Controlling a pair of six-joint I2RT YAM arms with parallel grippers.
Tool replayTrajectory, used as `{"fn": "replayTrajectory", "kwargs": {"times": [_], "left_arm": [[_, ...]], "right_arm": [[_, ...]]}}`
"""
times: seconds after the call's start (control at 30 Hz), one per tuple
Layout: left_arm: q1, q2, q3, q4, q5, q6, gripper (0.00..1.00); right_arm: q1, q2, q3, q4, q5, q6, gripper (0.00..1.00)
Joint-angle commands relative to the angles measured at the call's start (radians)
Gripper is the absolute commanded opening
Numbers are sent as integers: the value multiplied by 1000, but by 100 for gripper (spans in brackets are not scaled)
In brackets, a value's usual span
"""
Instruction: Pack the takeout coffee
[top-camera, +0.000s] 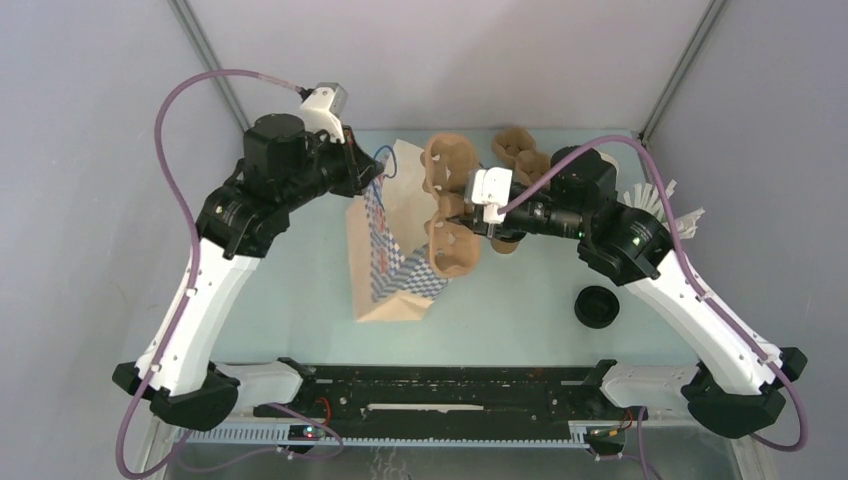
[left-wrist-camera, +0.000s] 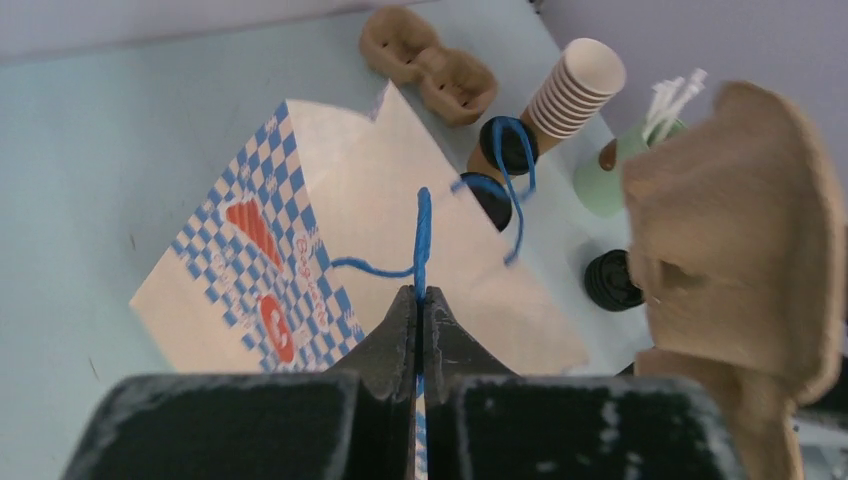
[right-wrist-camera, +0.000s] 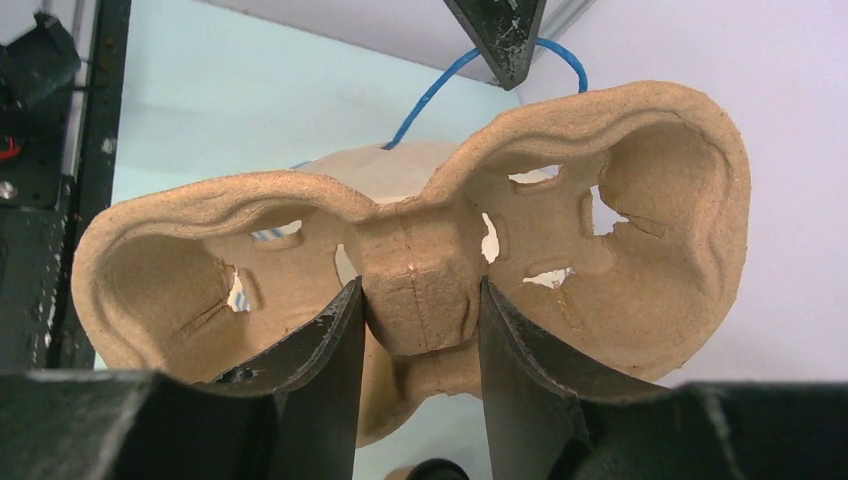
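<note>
Paper bag (top-camera: 388, 258) was centred, its blue handle (left-wrist-camera: 422, 235) pinched in the left gripper's (left-wrist-camera: 421, 296) closed jaws, apparently to lift the mouth open. Above it, the right gripper (right-wrist-camera: 420, 292) clamped the pulp carrier (right-wrist-camera: 640, 200) by its centre post. Both lidded coffees (left-wrist-camera: 510, 145) stood unpacked at the bag's one o'clock in the left wrist view.

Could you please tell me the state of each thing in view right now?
left gripper: shut on blue handle.
right gripper: shut on pulp carrier.
paper bag: upright.
pulp carrier: lifted, empty.
coffee cups: lidded, on table.
spare carrier: empty.
</note>
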Motion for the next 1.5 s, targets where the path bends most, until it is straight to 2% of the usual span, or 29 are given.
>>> {"fn": "replayTrajectory", "kwargs": {"times": [0.0,0.13,0.23,0.37,0.6,0.77,0.93,1.03,1.13,1.23,1.27,1.47], "left_arm": [[2,-5,82,-39,177,211,0],[2,-32,-21,-19,282,247,0],[2,-58,-116,30,358,214,0],[2,-128,-257,187,452,89,0],[2,-266,-484,464,453,-127,0],[2,-287,-482,446,462,-134,0],[2,-302,-486,428,473,-134,0],[1,-294,-482,432,504,-152,0],[2,-294,-471,424,516,-151,0],[2,-294,-464,419,524,-157,0],[1,-292,-465,422,533,-165,0],[-9,-301,-505,514,546,-248,0]], "right_arm": [[8,18,57,93,-37,155,41],[-8,-5,-11,194,-82,338,41],[-30,-25,-45,192,-143,511,40],[-22,-86,-159,185,-185,635,37],[-37,-150,-312,296,-301,817,35],[-64,-219,-429,372,-353,893,36],[-164,-282,-589,499,-518,959,37],[-186,-235,-676,678,-569,1043,36],[-174,-142,-689,771,-590,1074,33],[-175,-86,-689,841,-565,1095,34],[-177,-75,-686,851,-511,1098,35],[-148,52,-645,828,-382,1067,34]]}}
